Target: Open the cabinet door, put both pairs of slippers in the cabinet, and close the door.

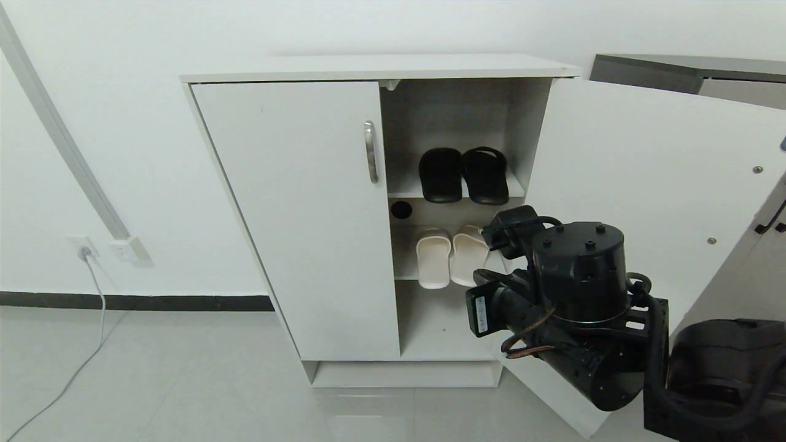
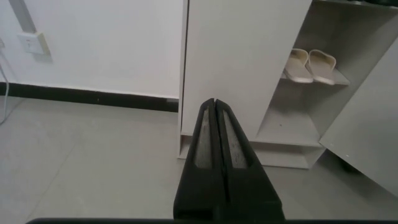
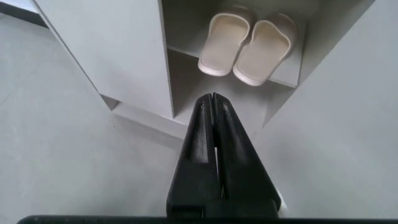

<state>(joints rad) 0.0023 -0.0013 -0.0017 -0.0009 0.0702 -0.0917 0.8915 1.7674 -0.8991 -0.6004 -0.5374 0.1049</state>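
Both pairs of slippers are inside the white cabinet (image 1: 381, 64) and only the closing remains. We see the black slippers (image 1: 463, 175) side by side on the upper shelf and the white slippers (image 1: 451, 258) on the shelf below, their heels at its front edge. The right door (image 1: 645, 184) hangs wide open; the left door (image 1: 295, 215) is shut. Our right hand (image 3: 213, 102) is closed and empty, pointing down at the cabinet's lower opening, and our left hand (image 2: 215, 106) is likewise closed on nothing, low over the floor (image 2: 81, 162) in front of the left door.

We judge the risk to lie in the swing. The right arm (image 1: 577, 270) stands between the open door and the cabinet, so a door pushed home too soon would strike it. A closed hand sliding on the smooth panel could also slip off, and the white pair, so near the shelf edge, might stop the door from shutting flush.
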